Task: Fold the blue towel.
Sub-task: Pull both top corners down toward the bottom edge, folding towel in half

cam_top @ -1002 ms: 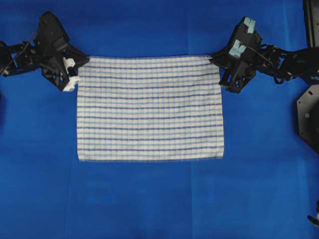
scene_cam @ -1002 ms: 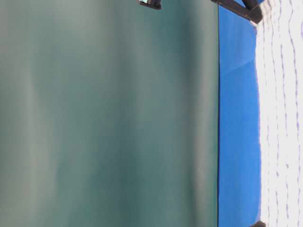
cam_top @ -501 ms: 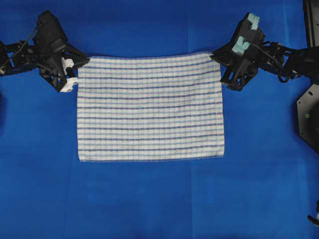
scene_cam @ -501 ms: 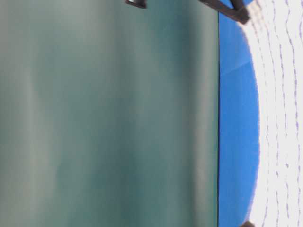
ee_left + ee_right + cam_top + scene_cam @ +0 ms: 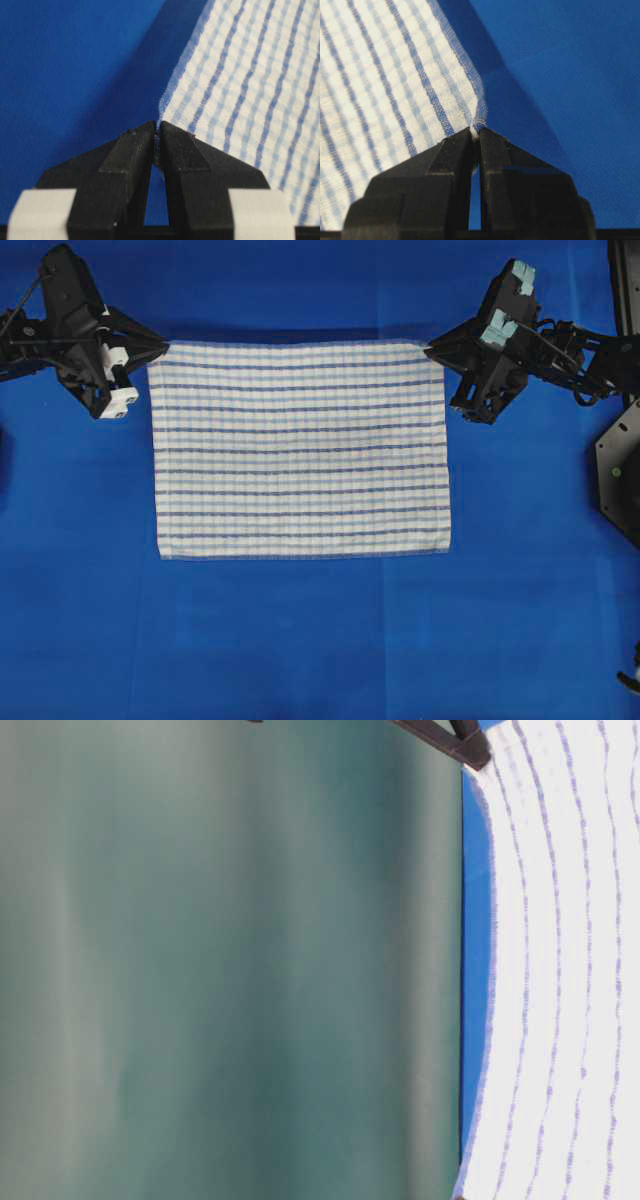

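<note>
Table-level view blurred, blue towel (image 5: 560, 970) cut off at right edge, pinched corners hidden inside each pincer

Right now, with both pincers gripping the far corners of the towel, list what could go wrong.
1. The left pincer pinches only the very tip of the blue towel, so the corner may slip out.
2. The right pincer likewise holds just a sliver, so uneven pulling could free one side.
3. The near edge lies on the table covering; dragging could skew the fold.

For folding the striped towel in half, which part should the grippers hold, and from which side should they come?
Probably the two far corners of the blue towel, each taken from its outer side, as the left gripper and right gripper do now: thin cloth pinches easily there, and its edge stays taut.
</note>
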`<state>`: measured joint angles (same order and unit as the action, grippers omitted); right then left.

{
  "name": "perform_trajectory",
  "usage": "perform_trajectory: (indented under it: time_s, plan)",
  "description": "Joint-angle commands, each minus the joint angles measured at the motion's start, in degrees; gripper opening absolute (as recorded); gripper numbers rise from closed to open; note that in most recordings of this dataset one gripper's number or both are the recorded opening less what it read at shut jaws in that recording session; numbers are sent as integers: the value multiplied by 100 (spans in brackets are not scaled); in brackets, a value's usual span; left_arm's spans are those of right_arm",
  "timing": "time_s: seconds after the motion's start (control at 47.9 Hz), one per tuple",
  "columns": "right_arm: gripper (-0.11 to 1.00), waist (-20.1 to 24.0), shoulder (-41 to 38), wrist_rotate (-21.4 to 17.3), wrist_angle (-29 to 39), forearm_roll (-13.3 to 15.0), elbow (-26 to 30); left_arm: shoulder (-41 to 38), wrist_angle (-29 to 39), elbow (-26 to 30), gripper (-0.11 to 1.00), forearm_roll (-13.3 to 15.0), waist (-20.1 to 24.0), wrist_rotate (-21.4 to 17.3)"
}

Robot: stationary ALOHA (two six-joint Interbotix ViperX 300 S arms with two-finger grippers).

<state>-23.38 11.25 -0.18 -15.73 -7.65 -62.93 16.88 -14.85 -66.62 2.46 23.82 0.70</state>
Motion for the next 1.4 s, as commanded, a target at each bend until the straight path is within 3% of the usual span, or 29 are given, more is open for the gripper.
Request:
perform_trajectory:
  time_s: [0.0,0.167,0.522,0.939,1.378]
  plan:
    - [27,167,220,-18,185,-18,26,176,53,35,4,-18,-141,26]
    - [27,501,738,-132,712,-308,-62,554,167,-9,4,-9,-642,193]
    - [27,1591,1740,-360,738,-993,-448,1187,-123,-299,4,9,-1890,861]
    - [27,2777,1644,-369,606,-1872,-501,1143,-492,-378,4,18,-3085,1248]
    - [27,3243,1116,-369,352,-1978,-431,545,-800,-308,4,18,-3410,1248]
